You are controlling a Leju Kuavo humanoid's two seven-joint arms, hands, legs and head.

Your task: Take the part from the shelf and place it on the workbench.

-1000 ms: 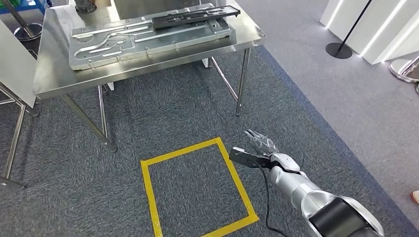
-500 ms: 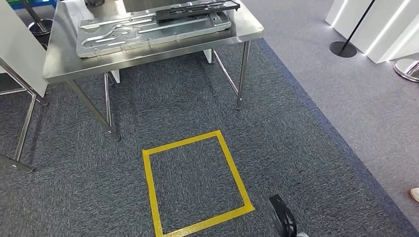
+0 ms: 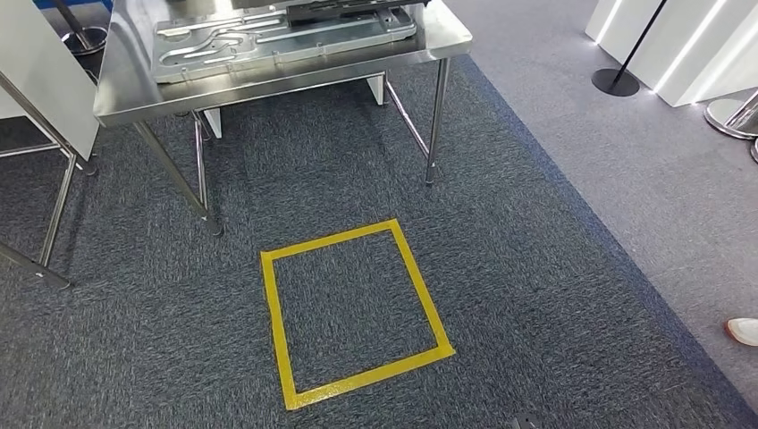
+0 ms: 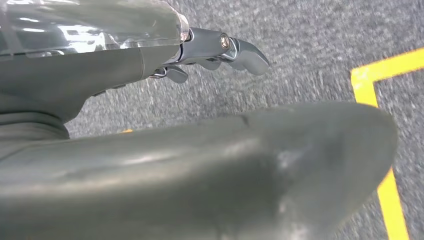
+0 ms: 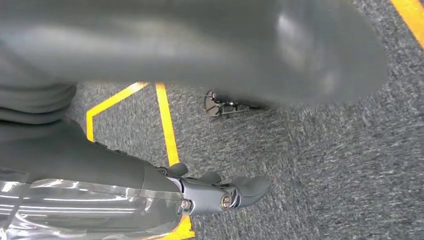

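No writing could be read anywhere. The dark part (image 3: pixel 344 9) lay on a grooved metal plate (image 3: pixel 268 36) on the steel tabletop (image 3: pixel 268 80) (at the far end of the grey carpet (image 3: pixel 536 268)), beyond a square of yellow tape (image 3: pixel 353 313). The left hand (image 4: pixel 220 50) and right hand (image 5: pixel 220 192) hung over the carpet, fingers loosely apart, holding nothing.
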